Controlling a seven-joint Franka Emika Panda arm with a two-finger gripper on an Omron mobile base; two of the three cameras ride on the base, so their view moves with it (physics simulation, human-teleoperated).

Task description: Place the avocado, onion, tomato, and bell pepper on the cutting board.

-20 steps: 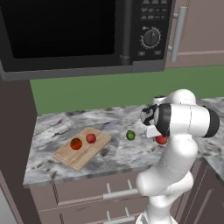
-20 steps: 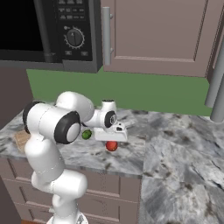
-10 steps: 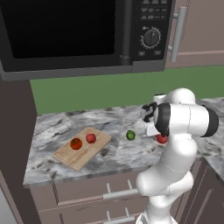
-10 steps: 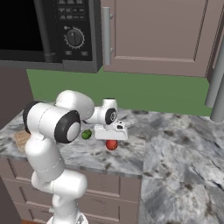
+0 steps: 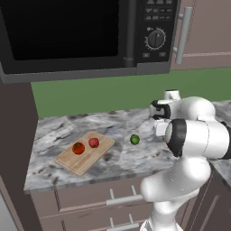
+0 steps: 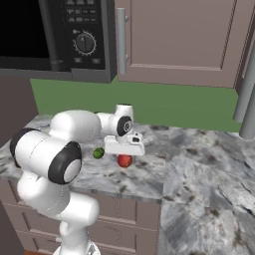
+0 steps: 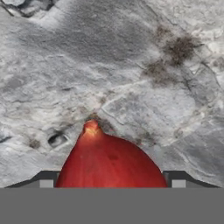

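Between the two dark finger tips (image 7: pixel 47 178) of the gripper (image 7: pixel 109 181), in the hand view, sits a red onion (image 7: pixel 109 162) with a pointed top. The jaws stand wide, one on each side of it, close to its flanks; I cannot tell whether they press on it. In the right base view the gripper (image 6: pixel 124 149) points down and the onion (image 6: pixel 124 160) is just under the white hand, low over the counter (image 6: pixel 199 164); whether it rests on the stone or is lifted I cannot tell.

The avocado (image 5: pixel 134 139) lies on the counter (image 5: pixel 49 135) just beside the hand, toward the cutting board (image 5: pixel 85 155). The board lies well apart to the left, turned at an angle, near the front edge of the counter. Two red items lie on it side by side: a tomato (image 5: pixel 78 148) and a pinker one (image 5: pixel 94 142). The near part of the board is bare. Between the avocado and the board the marble is free. A microwave (image 5: pixel 90 36) hangs above the counter, and the green wall (image 5: pixel 90 92) closes the back.
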